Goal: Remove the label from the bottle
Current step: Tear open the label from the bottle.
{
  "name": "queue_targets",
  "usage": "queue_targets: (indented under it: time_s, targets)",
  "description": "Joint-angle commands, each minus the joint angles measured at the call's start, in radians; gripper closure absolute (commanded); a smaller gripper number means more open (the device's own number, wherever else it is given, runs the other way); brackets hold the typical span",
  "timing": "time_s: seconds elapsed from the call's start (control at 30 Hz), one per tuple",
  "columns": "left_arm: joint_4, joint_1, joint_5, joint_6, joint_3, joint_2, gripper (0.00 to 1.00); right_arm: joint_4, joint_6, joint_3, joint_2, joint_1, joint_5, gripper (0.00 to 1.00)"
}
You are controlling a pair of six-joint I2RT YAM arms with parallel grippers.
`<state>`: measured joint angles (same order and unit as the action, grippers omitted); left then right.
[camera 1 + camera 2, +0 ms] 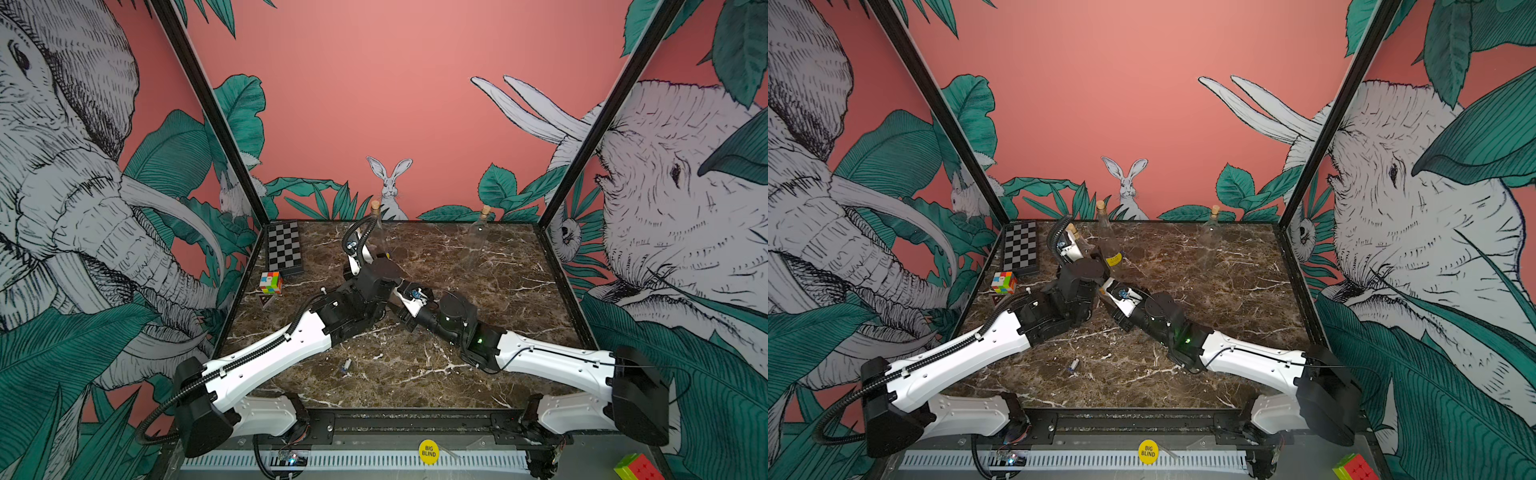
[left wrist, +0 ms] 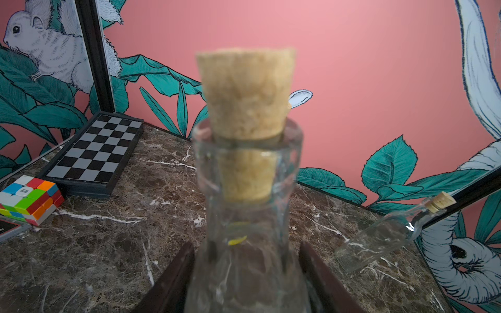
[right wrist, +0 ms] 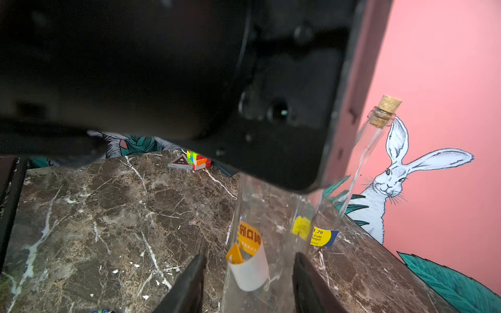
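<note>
Right wrist view: the orange label (image 3: 248, 238) is partway off the bottle (image 3: 260, 206). Its lower edge is lifted and curls outward with the white backing (image 3: 250, 273) showing. The upper printed part looks stuck to the glass. So the peel is started, not finished.

Right end effector (image 3: 249, 256): jaws apart, straddling the bottle's lower body with the loose flap between them. There's a visible gap between one finger (image 3: 192, 279) and the flap, so nothing is pinched as far as I can see. Released.

Left wrist view: left end effector (image 2: 246, 244) is clenched on the same bottle below the neck, fingers (image 2: 173, 279) against the glass, cork (image 2: 245, 92) in and pointing up. The bottle is toward the back of the worktop (image 3: 95, 216), left of centre. Can't tell whether its base rests on the marble. In both top views the arms cover most of it.

Don't confuse these:
- Second corked bottle (image 3: 375, 141), just behind, carries its own yellow price sticker (image 3: 321, 237).
- Third bottle (image 2: 379, 241), well apart, shows bare glass with no label visible.

Left to do, my read:
- Close on the flap.
- Pull it away from the glass while the left braces.
- Free the stuck upper part.

Risks: the paper tears at the stuck line, or the thin curled flap slips out of the pinch.
</note>
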<state>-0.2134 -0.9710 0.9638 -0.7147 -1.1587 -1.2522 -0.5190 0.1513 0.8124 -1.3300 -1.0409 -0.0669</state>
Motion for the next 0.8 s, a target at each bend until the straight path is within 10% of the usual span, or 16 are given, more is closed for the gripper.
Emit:
queue_targets:
  time_s: [0.0,0.77]
  targets:
    - [0.034,-0.006,0.023,-0.026,-0.044,0.013,1.0,-0.041,0.008,0.021,-0.013,-0.012,0.009,0.52]
    - [0.011,-0.006,0.006,-0.028,-0.039,0.031,1.0,-0.067,-0.01,0.047,-0.061,-0.014,-0.075,0.82]
